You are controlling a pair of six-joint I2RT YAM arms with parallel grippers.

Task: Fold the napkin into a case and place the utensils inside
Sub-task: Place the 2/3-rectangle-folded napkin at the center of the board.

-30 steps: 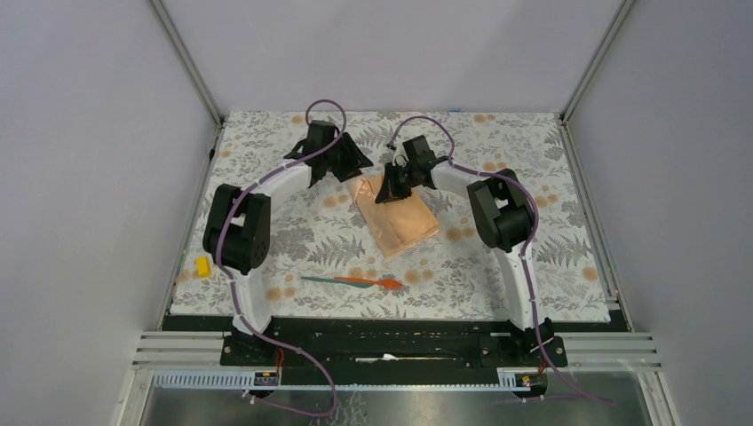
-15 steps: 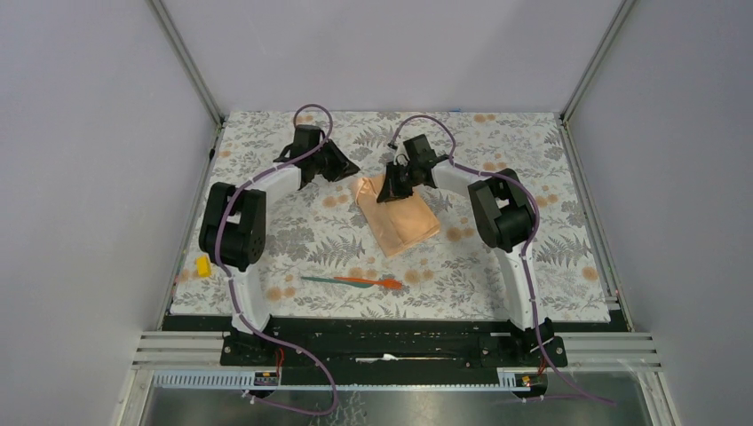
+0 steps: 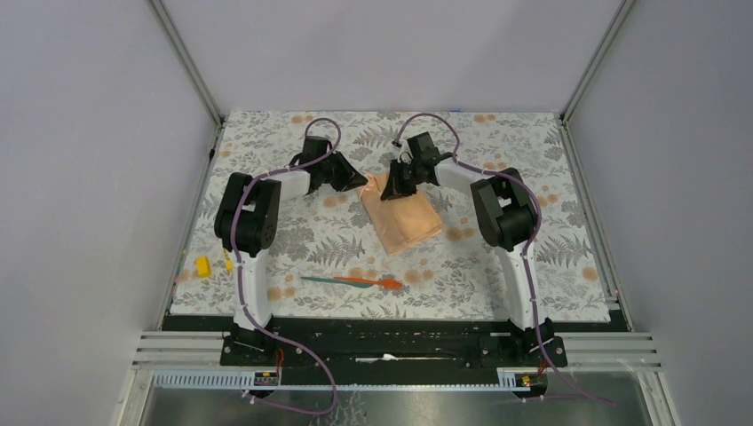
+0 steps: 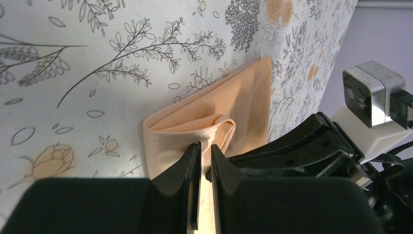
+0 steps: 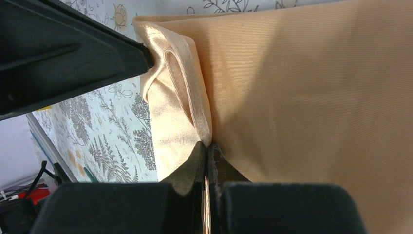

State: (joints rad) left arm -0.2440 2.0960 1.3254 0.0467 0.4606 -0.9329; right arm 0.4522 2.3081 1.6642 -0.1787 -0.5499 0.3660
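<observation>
Napkin (image 3: 407,222): folded peach oblong, lying on the tablecloth (image 3: 533,151), with a small loop of cloth raised at its far corner.
Left gripper (image 4: 205,148): at the napkin's far corner, on its left side; jaws pinched together on the looped fold, with cloth showing between the fingers.
Right gripper (image 5: 207,148): at the napkin's far edge, just right of the left gripper; jaws clamped tight on a hemmed layer.
Utensils (image 3: 351,281): on the near side of the napkin, well apart from it, lying flat in one line. Teal is on the left and orange on the right. Their ends seem to overlap, though they are too small to be sure.
Block (image 3: 203,265): yellow, well to the napkin's left and nearer the arm bases.
</observation>
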